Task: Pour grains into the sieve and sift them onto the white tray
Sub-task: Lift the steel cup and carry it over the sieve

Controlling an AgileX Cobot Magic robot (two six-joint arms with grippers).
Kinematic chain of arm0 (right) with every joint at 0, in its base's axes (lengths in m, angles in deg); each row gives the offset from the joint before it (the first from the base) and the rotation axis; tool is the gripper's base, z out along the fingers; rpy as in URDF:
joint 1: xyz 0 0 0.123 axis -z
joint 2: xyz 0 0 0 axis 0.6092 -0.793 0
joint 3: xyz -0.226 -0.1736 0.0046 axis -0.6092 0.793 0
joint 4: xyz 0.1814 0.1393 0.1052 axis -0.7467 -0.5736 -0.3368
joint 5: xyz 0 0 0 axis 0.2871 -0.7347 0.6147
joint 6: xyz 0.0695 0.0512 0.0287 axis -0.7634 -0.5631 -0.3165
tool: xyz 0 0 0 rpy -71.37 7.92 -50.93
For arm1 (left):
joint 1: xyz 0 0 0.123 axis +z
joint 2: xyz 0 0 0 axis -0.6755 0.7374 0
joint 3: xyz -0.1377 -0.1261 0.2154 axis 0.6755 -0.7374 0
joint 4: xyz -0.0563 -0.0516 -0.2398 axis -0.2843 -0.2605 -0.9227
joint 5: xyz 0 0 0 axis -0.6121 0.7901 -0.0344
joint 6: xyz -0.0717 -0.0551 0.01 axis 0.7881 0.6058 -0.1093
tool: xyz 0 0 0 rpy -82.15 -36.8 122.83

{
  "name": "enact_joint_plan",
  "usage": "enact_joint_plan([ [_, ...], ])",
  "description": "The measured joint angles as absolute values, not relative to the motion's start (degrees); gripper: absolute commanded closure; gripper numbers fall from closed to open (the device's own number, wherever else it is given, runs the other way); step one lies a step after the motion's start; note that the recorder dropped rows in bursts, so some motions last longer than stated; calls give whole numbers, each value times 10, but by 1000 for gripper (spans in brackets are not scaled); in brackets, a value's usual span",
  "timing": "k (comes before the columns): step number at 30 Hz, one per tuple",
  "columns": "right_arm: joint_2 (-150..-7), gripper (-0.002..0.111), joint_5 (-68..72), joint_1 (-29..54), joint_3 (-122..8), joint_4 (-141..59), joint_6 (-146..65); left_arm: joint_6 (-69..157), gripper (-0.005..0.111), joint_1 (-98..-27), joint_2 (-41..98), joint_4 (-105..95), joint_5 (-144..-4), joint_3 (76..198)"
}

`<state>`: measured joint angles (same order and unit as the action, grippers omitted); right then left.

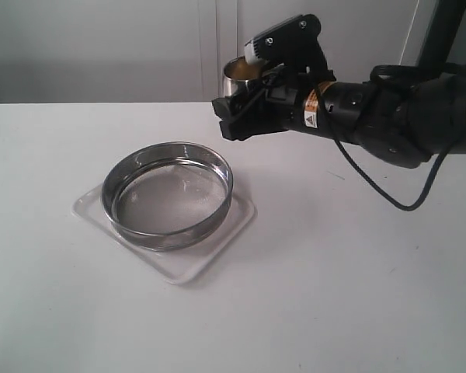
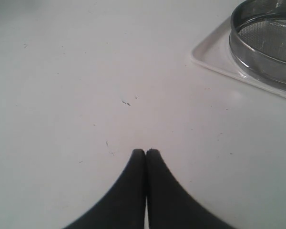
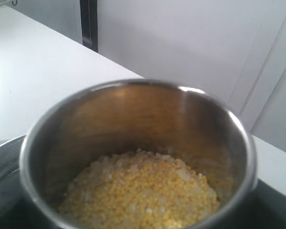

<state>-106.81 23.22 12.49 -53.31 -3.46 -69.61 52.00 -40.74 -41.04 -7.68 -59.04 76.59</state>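
The sieve (image 1: 118,189), round with a steel rim, sits on the white tray (image 1: 217,252) at centre left; its mesh looks bare. Above the table just behind it, my right gripper (image 1: 241,105) holds a small steel cup (image 1: 238,72) aloft, close to upright. In the right wrist view the cup (image 3: 133,88) fills the frame, with the yellow and whitish grains (image 3: 143,191) heaped in its bottom. The left gripper (image 2: 146,151) is shut and empty over bare table, with the sieve (image 2: 257,62) and the tray (image 2: 214,62) off to one side.
The white tabletop (image 1: 357,295) spreads all round the tray. A pale wall with panel seams (image 1: 217,39) runs behind the table's far edge. The right arm's black cable (image 1: 388,198) hangs down over the table.
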Motion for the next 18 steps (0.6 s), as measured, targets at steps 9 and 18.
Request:
enact_joint_plan([
  [9,-1068,108,178,101,-582,-7,-696,520,107,-407,-410,-77,-590,766],
  [18,-1106,108,170,86,-584,0,-696,520,107,-407,-410,-77,-590,766],
])
